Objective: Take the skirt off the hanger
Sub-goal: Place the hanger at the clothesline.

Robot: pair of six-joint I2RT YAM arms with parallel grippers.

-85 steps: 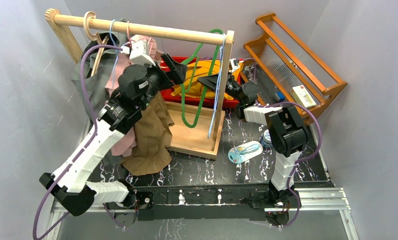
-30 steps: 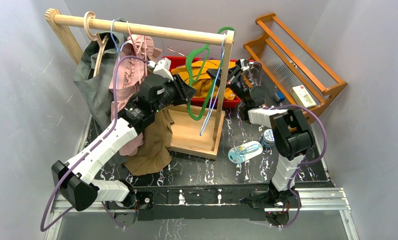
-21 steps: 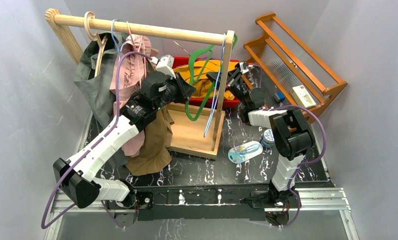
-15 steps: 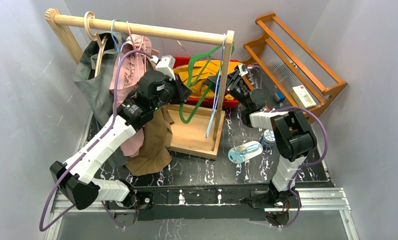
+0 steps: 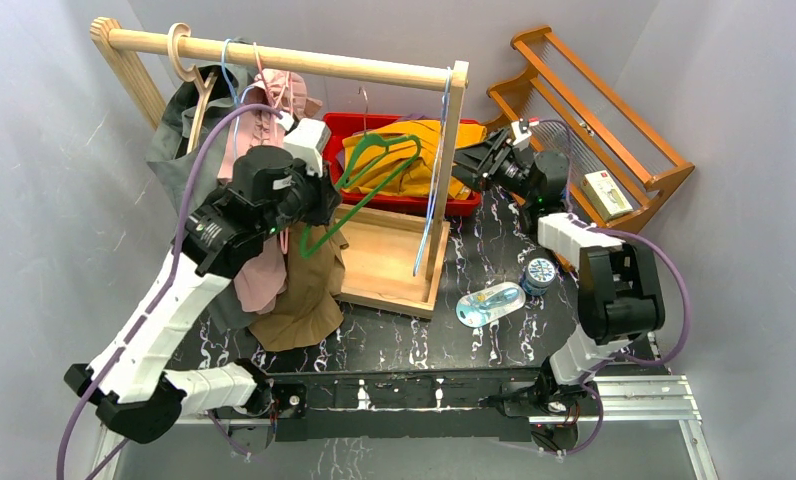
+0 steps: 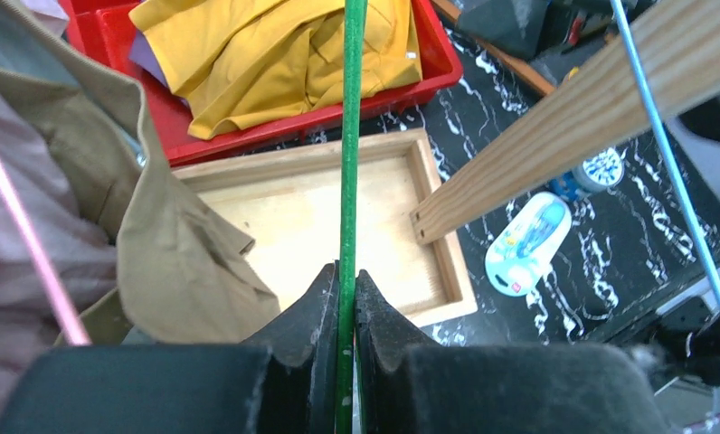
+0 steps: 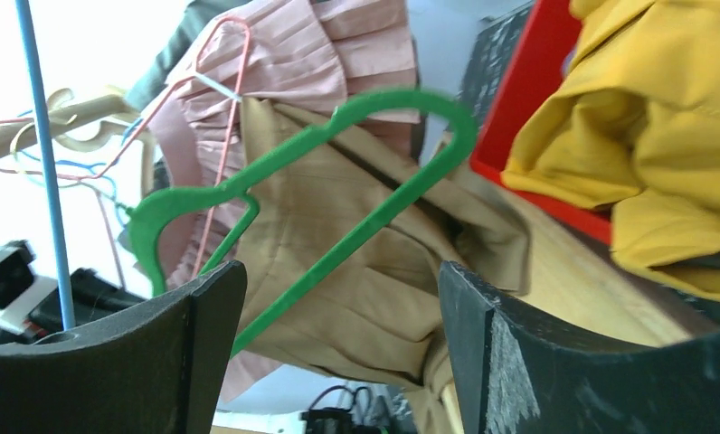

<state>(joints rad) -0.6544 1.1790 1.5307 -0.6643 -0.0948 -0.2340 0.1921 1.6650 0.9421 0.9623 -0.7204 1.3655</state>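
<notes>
A bare green hanger [image 5: 364,175] hangs in the air, off the rail, tilted above the wooden base. My left gripper [image 5: 319,208] is shut on its left shoulder; in the left wrist view the green bar [image 6: 349,136] runs straight up from between the closed fingertips [image 6: 346,282]. The yellow skirt [image 5: 404,160] lies crumpled in the red bin [image 5: 429,206], apart from the hanger. My right gripper [image 5: 472,166] stands open to the right of the rack post, holding nothing. Through its wide jaws [image 7: 343,307] I see the green hanger [image 7: 338,226] and yellow cloth [image 7: 664,154].
The wooden rail [image 5: 274,60] carries pink [image 5: 259,130], grey [image 5: 179,150] and tan [image 5: 309,290] garments on the left. A thin blue hanger [image 5: 432,200] hangs by the right post. A wooden rack [image 5: 594,120], a blue-white package [image 5: 489,303] and a small round tin [image 5: 540,272] are at right.
The left gripper closed on the green hanger and drew it left and down. The right gripper opened and pulled back to the right.
</notes>
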